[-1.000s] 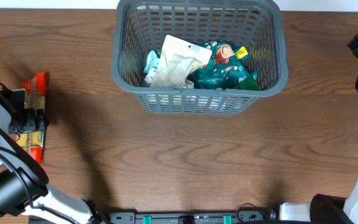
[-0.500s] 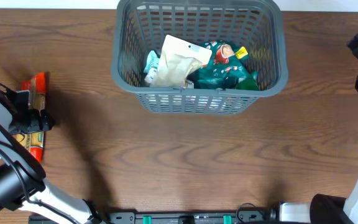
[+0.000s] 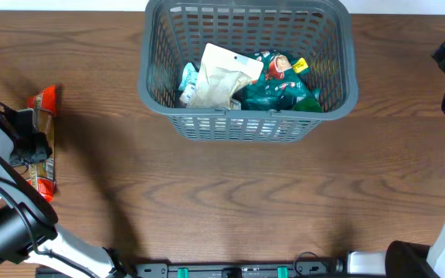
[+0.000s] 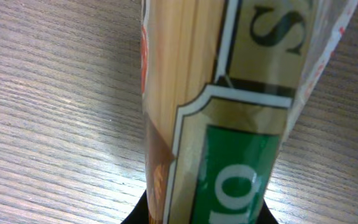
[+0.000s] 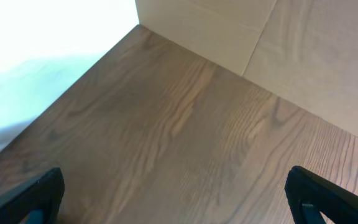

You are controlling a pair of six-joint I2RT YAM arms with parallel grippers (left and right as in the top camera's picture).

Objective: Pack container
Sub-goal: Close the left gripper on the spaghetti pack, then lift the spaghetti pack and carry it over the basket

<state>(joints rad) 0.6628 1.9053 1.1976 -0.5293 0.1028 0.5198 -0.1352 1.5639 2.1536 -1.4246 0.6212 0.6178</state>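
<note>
Where the desk (image 3: pixel 246 208) meets the overhead view's top edge, the far rim of the basket (image 3: pixel 247 127) is cut off. The basket sits upright at far centre, its long axis left to right, with overlapping packets (image 3: pixel 242 81) inside. Well to its left, the left pincer (image 3: pixel 35 147) is clamped on a long pasta packet (image 3: pixel 46 99) that points near to far. The right pincer (image 5: pixel 179 202) stands wide open.

Container (image 3: pixel 247 130) at far middle of table (image 3: pixel 230 201), food packets (image 3: pixel 230 77) inside, long packet (image 3: pixel 45 100) well left of it

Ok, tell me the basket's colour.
Dark grey; the container shows best in the overhead view.
</note>
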